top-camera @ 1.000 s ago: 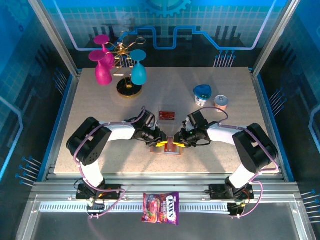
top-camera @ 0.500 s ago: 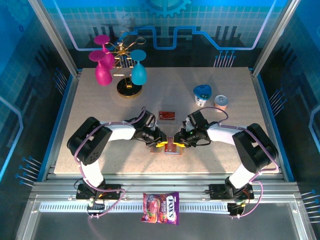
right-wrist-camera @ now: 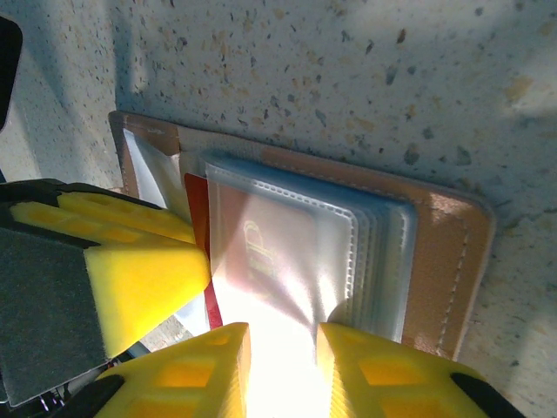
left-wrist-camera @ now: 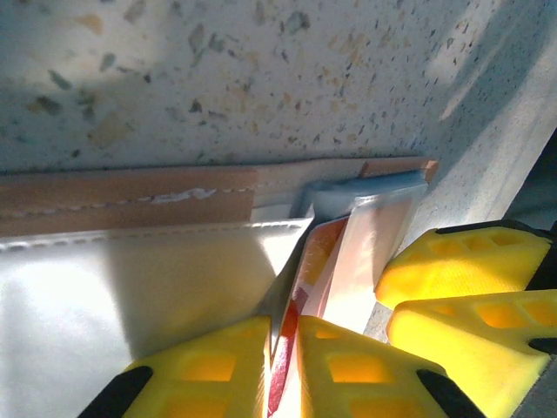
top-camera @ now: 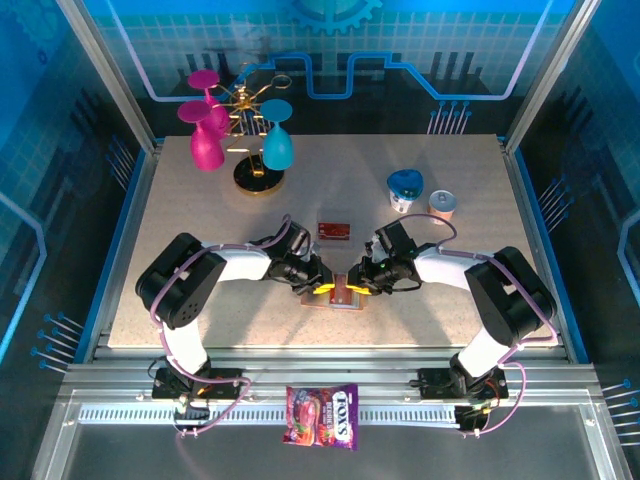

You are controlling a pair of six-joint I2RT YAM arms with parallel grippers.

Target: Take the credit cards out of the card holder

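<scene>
Overhead view: I see both arms bent inward, meeting at the holder (top-camera: 347,297), which lies open and flat on the table (top-camera: 330,170) near its front edge, about mid-width. The left gripper (top-camera: 318,288) reaches it from the left and the right gripper (top-camera: 362,283) from the right. Left wrist view: my 2 left fingers (left-wrist-camera: 218,366) stand almost together, closing around the edge of a red card (left-wrist-camera: 306,261) that juts out beside the clear sleeves (left-wrist-camera: 130,279). The holder's brown rim runs above them, flat on the speckled surface, and the right gripper's yellow fingers sit just beside the card at the right. Right wrist view: the right fingers (right-wrist-camera: 383,374) are part open around the fanned sleeves of the holder, though glare washes out the contact itself. The red card shows at the left edge of the sleeves, against a left finger. 1 loose card (top-camera: 334,231) lies on the table just behind the holder, apart from it. A packet (top-camera: 322,415) lies in front of the table, between the 2 arm bases.
</scene>
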